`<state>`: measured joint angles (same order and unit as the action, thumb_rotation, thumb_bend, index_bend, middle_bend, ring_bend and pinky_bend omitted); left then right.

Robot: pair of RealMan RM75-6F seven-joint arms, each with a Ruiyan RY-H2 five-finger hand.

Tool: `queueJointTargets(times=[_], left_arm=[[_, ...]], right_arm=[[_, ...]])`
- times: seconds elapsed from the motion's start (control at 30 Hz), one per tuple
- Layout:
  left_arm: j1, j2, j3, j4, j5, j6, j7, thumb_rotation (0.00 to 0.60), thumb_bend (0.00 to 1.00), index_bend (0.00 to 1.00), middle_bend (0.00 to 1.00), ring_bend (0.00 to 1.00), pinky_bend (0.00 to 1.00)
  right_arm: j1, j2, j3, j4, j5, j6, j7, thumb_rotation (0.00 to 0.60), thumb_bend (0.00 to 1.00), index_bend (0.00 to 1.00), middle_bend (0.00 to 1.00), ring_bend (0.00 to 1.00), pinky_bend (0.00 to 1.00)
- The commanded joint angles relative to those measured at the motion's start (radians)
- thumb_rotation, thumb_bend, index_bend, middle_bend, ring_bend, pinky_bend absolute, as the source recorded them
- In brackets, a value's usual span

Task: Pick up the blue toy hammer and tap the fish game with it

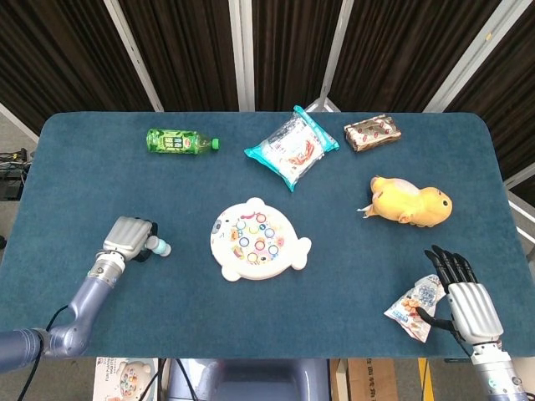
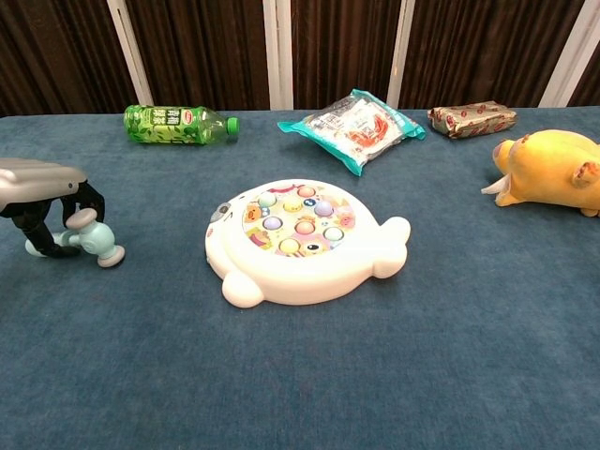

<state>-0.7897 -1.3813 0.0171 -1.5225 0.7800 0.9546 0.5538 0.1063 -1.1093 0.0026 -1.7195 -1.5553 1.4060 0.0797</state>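
The white fish game (image 1: 257, 249) (image 2: 300, 239) with coloured knobs in its round top lies mid-table. To its left, the light blue toy hammer (image 1: 157, 246) (image 2: 92, 242) sits low over the cloth, its head toward the game. My left hand (image 1: 127, 236) (image 2: 37, 183) is over the handle, and its dark fingers curl around it and grip it. My right hand (image 1: 468, 305) hovers at the near right edge with its fingers stretched out and holds nothing. It shows only in the head view.
A green bottle (image 1: 180, 140) (image 2: 178, 124), a teal snack bag (image 1: 292, 148) (image 2: 352, 120) and a brown wrapped packet (image 1: 374, 131) (image 2: 472, 118) line the far side. A yellow plush (image 1: 411, 201) (image 2: 553, 169) lies at right. A small snack packet (image 1: 414, 307) sits beside my right hand.
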Motion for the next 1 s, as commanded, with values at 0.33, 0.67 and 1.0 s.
queueJointTargets(times=[0.33, 0.67, 1.0], left_arm=[[0.032, 0.031, -0.023, -0.029, 0.017, 0.044, -0.015, 0.6, 0.19, 0.3, 0.24, 0.26, 0.41], [0.213, 0.164, 0.011, -0.257, 0.267, 0.334, -0.149, 0.6, 0.12, 0.03, 0.01, 0.04, 0.17], [0.442, 0.16, 0.118, -0.263, 0.57, 0.625, -0.271, 0.6, 0.1, 0.0, 0.0, 0.0, 0.05]], right_arm=[[-0.001, 0.0, -0.002, 0.0, -0.003, 0.001, -0.003, 0.6, 0.22, 0.0, 0.0, 0.0, 0.0], [-0.002, -0.002, 0.0, 0.007, -0.004, 0.008, -0.011, 0.6, 0.22, 0.0, 0.0, 0.0, 0.0], [-0.007, -0.025, 0.005, 0.033, -0.016, 0.032, -0.065, 0.6, 0.22, 0.0, 0.0, 0.0, 0.0]])
